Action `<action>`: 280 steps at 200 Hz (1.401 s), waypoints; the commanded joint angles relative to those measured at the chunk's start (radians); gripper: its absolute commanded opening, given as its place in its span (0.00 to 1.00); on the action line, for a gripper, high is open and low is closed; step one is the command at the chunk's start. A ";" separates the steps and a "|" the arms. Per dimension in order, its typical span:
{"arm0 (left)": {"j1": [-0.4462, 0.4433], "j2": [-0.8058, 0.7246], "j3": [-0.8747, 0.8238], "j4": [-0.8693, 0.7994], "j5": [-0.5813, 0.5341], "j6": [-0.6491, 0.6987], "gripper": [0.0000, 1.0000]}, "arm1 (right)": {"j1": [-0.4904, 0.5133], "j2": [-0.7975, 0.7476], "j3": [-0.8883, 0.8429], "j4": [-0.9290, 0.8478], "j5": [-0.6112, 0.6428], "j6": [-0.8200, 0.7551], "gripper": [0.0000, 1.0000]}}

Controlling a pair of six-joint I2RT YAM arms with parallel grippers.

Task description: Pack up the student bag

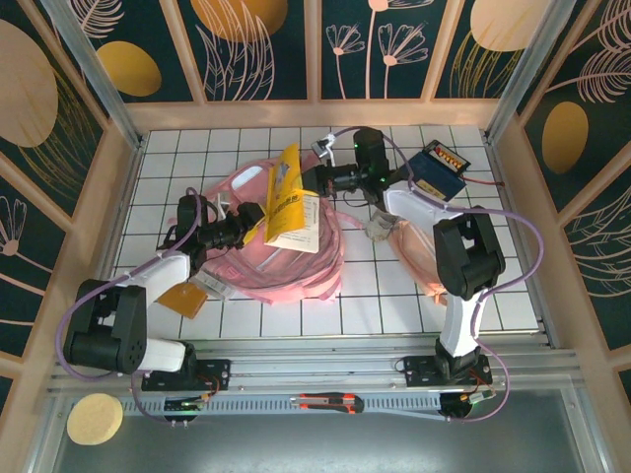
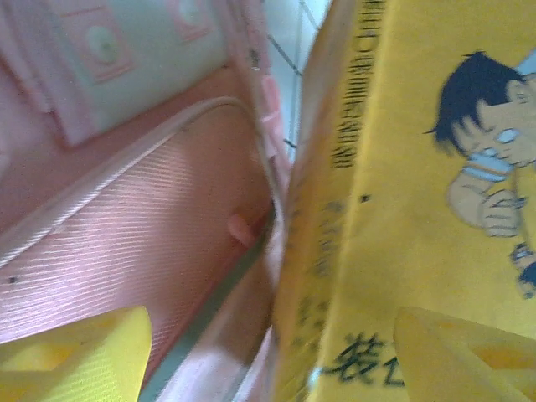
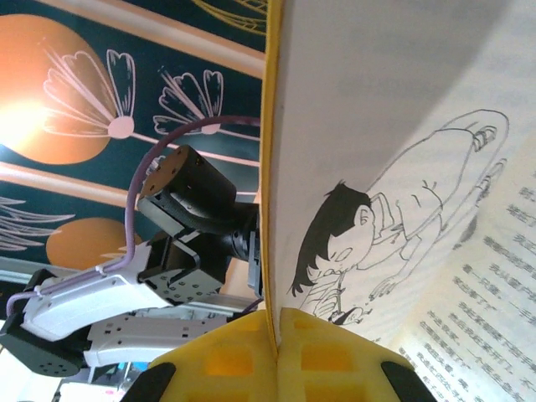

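Observation:
The student bag point(image 1: 286, 276) is a large pink backpack lying mid-table. A yellow picture book point(image 1: 291, 207) stands tilted above it. My right gripper point(image 1: 317, 180) is shut on the book's upper edge; in the right wrist view its yellow pads point(image 3: 226, 360) pinch the cover point(image 3: 402, 167) at the gripper point(image 3: 276, 322). My left gripper point(image 1: 254, 229) is at the book's lower left side, open. In the left wrist view its fingers point(image 2: 75, 360) stand wide apart, the gripper point(image 2: 268, 327) straddling the bag's rim point(image 2: 126, 226) and the book's yellow cover point(image 2: 419, 209).
A dark blue box point(image 1: 441, 168) lies at the back right. A pale pink pouch point(image 1: 414, 246) sits under the right arm. An orange flat item point(image 1: 182, 299) lies by the left arm. A utility knife point(image 1: 330, 402) and a round sponge point(image 1: 95, 418) rest on the near rail.

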 commanded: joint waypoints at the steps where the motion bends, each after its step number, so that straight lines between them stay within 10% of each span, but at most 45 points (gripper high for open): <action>1: 0.003 -0.009 -0.037 0.148 0.046 -0.042 0.76 | 0.004 0.010 -0.076 0.220 -0.060 0.107 0.00; 50: 0.002 0.059 -0.091 0.210 0.064 -0.032 0.74 | -0.052 0.061 -0.311 0.357 -0.038 0.134 0.00; 98: -0.013 0.130 -0.044 0.204 0.081 -0.004 0.70 | -0.061 0.100 -0.209 -0.180 0.055 -0.276 0.00; 129: -0.036 0.191 -0.015 0.207 0.080 0.011 0.68 | -0.078 0.085 -0.175 -0.330 0.137 -0.360 0.36; 204: -0.048 0.230 0.047 -0.143 -0.026 0.249 0.67 | -0.078 0.108 -0.078 -0.642 0.360 -0.548 0.42; 280: -0.049 0.260 0.066 -0.159 -0.037 0.273 0.65 | -0.060 0.115 0.000 -0.836 0.497 -0.624 0.56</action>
